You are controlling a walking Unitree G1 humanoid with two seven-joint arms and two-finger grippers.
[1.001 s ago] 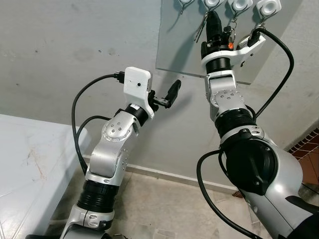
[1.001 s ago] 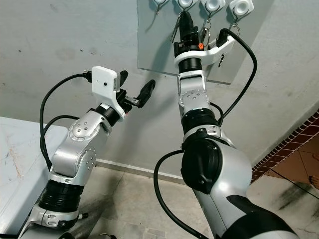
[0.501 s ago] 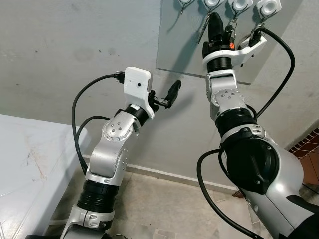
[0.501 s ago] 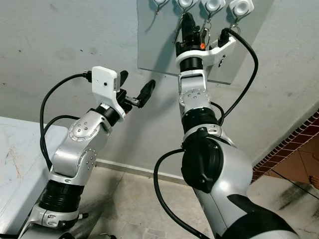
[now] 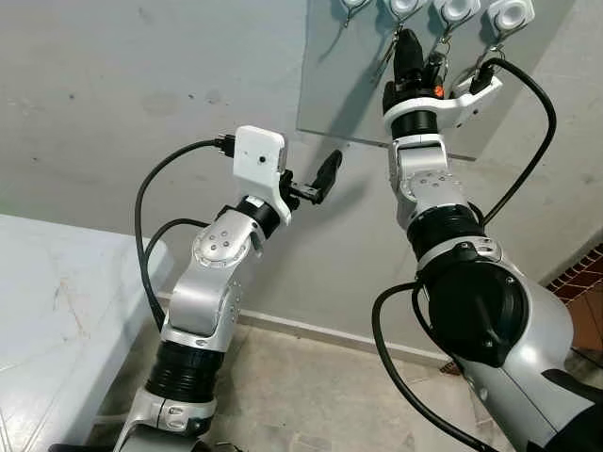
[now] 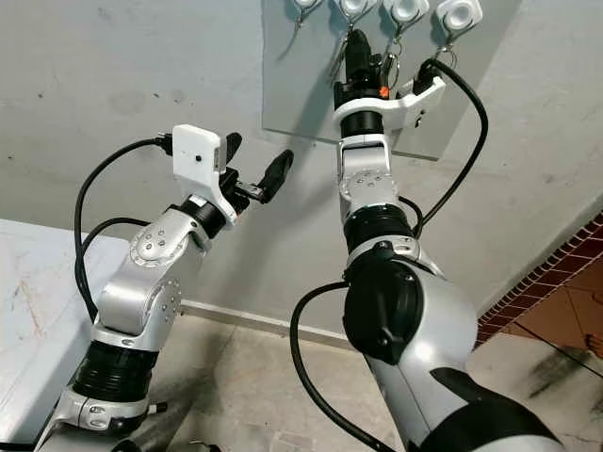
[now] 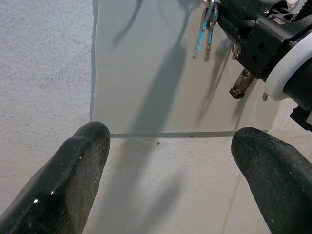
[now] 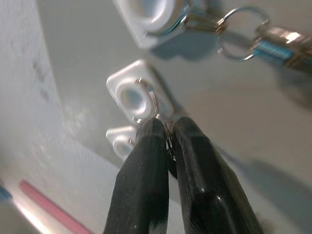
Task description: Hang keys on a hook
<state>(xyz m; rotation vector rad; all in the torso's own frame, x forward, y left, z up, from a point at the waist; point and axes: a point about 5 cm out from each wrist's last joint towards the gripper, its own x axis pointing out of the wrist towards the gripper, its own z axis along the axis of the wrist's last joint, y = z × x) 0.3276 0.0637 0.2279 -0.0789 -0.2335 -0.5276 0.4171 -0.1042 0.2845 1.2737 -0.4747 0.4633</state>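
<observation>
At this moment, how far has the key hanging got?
Done: the right gripper is raised to the row of white hooks on the grey wall panel.

In hand: its fingers pinch a key ring at a hook; whether it is seated is unclear.

Left: releasing and withdrawing. The left gripper is open.

four white hooks, two bunches of keys, two tools

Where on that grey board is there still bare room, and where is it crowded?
The board is bare across its lower left, below the leftmost hook. The top right is crowded: three hooks, hanging keys, and the right hand pinching a key ring.
</observation>
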